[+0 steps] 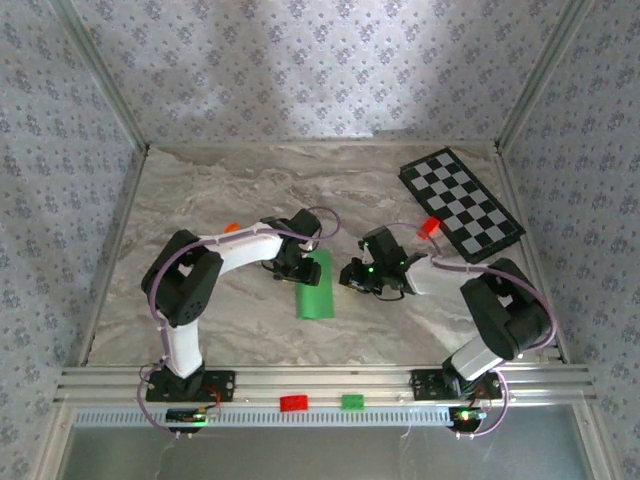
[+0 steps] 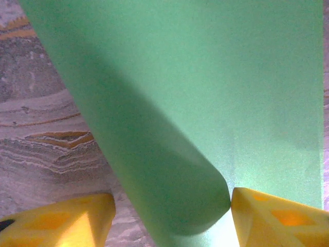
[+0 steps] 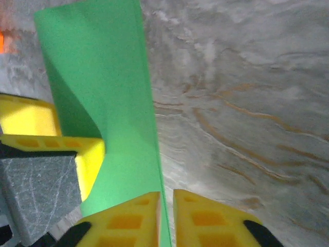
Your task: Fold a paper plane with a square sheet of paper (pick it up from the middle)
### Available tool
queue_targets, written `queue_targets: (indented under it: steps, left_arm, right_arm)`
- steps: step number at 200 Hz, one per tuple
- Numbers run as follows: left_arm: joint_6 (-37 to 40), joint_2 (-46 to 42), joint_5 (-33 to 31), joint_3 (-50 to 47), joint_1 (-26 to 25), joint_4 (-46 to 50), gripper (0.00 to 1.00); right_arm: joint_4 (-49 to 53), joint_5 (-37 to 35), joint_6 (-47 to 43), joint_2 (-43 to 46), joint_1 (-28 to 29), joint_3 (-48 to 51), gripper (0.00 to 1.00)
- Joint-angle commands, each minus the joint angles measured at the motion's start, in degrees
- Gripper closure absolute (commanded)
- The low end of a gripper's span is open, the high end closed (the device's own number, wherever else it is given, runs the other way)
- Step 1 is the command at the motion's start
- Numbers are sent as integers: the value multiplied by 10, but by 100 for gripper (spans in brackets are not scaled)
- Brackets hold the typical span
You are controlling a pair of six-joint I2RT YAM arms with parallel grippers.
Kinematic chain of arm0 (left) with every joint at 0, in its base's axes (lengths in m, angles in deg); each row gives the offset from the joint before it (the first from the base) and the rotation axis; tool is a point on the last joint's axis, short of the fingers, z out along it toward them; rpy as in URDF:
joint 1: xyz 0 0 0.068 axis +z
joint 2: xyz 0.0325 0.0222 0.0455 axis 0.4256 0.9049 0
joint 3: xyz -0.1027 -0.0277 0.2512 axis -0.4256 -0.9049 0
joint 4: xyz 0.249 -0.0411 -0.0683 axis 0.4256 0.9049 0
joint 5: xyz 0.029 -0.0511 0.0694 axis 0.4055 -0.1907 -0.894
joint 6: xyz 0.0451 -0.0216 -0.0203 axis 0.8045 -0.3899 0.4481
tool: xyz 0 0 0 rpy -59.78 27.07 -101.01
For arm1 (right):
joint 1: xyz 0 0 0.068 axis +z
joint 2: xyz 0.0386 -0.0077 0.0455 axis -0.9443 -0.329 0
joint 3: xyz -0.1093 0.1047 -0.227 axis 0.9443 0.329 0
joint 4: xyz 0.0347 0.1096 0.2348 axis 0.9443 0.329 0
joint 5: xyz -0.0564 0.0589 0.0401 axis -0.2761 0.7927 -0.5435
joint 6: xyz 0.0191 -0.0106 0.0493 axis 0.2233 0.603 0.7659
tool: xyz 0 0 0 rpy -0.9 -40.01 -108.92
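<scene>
Right wrist: my right gripper point(image 3: 165, 218) is closing, still empty, above the edge of the square sheet of paper point(image 3: 103, 62) mid-table; left gripper point(image 2: 172, 218) sits half-open astride its unpressed fold. I judge an uneven pull would skew the crease.

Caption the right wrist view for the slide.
Right gripper closing, still empty, above the edge of the folded-over square sheet of paper on the marble table.
</scene>
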Motion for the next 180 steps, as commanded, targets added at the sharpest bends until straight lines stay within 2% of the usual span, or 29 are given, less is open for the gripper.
queue_targets:
  steps: [1, 67, 127, 180]
  left_arm:
    - [14, 47, 14, -3, -8, -75, 36]
    - [14, 47, 13, -5, -7, -75, 36]
    - [12, 51, 17, -4, -7, -79, 36]
    - [-6, 22, 26, -11, -7, -91, 36]
  right_arm:
    - [-37, 28, 13, -25, 11, -20, 100]
    - [-50, 26, 25, -92, 36, -70, 100]
    - [-70, 35, 31, -127, 43, -72, 100]
    - [-5, -13, 8, -130, 42, -29, 100]
